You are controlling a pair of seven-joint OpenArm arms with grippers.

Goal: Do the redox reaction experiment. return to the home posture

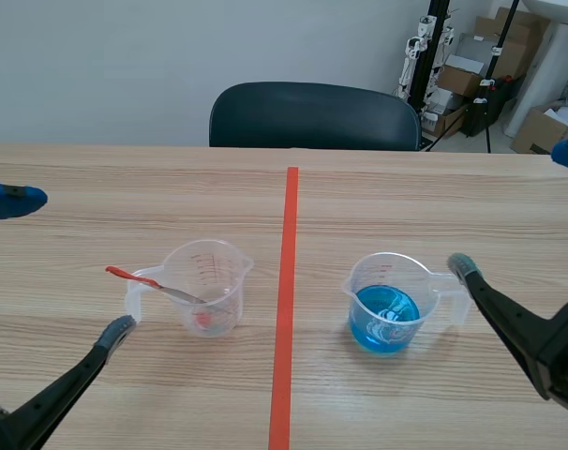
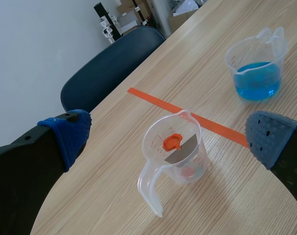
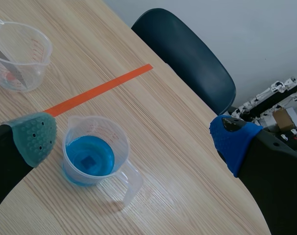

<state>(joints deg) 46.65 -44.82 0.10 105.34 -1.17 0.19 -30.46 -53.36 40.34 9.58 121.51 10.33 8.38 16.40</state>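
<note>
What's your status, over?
Both empty: left gripper open, right gripper open. Upright, untouched: clear plastic cup of blue liquid, clear plastic cup holding orange-handled metal spatula. Nothing in the way.

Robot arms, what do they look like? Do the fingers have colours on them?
The left arm and right arm are smooth and black. The left gripper and right gripper each have two thick black fingers that narrow toward the tip. Every tip wears a soft pad with tiny dots. Each gripper has one bright blue pad and one duller grey-green pad.
</note>
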